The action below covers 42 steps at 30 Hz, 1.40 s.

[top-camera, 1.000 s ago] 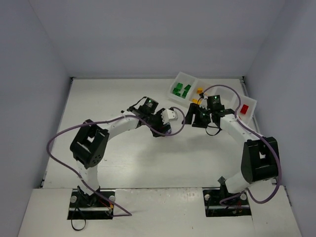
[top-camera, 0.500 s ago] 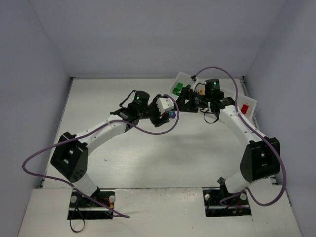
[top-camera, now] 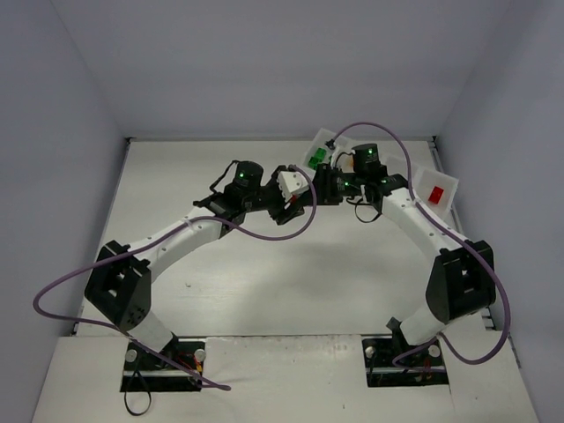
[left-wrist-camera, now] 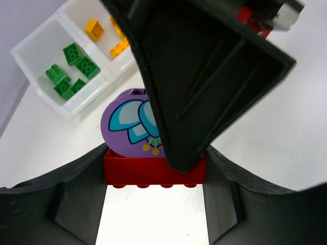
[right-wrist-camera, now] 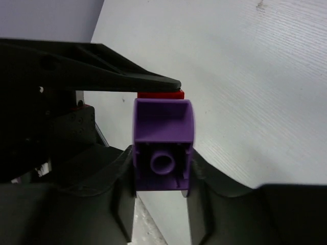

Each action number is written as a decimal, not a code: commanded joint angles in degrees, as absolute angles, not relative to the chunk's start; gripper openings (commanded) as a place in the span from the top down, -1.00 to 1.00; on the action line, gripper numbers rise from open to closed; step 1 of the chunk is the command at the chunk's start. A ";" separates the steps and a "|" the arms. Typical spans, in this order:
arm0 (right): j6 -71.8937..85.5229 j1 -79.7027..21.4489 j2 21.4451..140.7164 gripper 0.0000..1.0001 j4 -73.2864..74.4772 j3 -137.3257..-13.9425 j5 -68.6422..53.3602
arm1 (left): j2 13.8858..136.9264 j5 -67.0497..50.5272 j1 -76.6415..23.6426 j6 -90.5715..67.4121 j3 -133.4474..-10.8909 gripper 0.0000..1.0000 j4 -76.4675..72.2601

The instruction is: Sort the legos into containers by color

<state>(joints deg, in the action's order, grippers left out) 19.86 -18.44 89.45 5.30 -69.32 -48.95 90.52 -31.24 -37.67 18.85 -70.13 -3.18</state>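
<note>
1. Both arms have swung up toward the tray since a second ago, and the claws now meet nose to nose.
2. Left gripper point(left-wrist-camera: 156, 158) is clamped on the red brick point(left-wrist-camera: 156, 172). Right gripper point(right-wrist-camera: 162, 155) is clamped on the rounded purple piece point(right-wrist-camera: 163, 138).
3. Purple is stuck on the red brick's underside, so the seam lies right between the two claws. Pulling straight apart looks like the plan.
4. Purple has a round face with a pale blue petal print.
5. The pair is just beside the tray point(left-wrist-camera: 82, 102), near its green bricks point(left-wrist-camera: 71, 69).

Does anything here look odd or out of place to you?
Yes: a red brick and a round purple piece are stuck together, two colors in one lump. The left gripper clamps the red one, the right gripper the purple. Green bricks and yellow bricks lie sorted in separate tray compartments.
</note>
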 commanded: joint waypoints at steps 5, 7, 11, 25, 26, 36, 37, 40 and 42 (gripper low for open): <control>17.67 -17.05 86.66 0.75 2.64 -71.63 -46.41 | 87.19 -33.05 -37.88 17.23 -67.94 0.83 -8.17; 17.49 -16.27 86.05 0.92 2.64 -71.72 -46.76 | 87.36 -32.87 -37.88 16.88 -66.54 0.84 -8.70; 17.14 -13.28 84.91 0.95 2.81 -71.81 -46.58 | 88.07 -32.17 -37.79 15.47 -64.08 0.86 -9.67; 24.87 -0.27 96.03 0.64 6.94 -79.69 2.89 | 83.50 -31.99 -37.88 9.15 -59.69 0.87 -13.27; 25.13 -0.26 97.72 0.50 7.03 -81.02 3.94 | 83.15 -31.99 -37.88 8.97 -59.24 0.87 -13.62; 25.66 2.37 108.63 -0.36 9.76 -90.26 3.43 | 79.80 -32.26 -37.88 7.91 -56.25 0.87 -15.47; 25.49 2.37 108.02 -0.39 9.76 -90.26 2.99 | 79.80 -32.26 -37.88 7.91 -56.25 0.87 -15.56; 23.30 1.85 104.96 -0.40 9.67 -89.74 -3.66 | 79.45 -32.34 -37.88 8.43 -56.60 0.86 -15.73; 21.09 0.88 101.78 -0.39 8.96 -88.59 -14.85 | 79.28 -32.26 -37.88 9.58 -57.04 0.87 -16.00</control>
<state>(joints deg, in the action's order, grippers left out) 23.68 2.39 109.93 11.00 -86.89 -2.96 82.17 -31.27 -37.67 8.62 -55.59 -11.00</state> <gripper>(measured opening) 0.696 0.580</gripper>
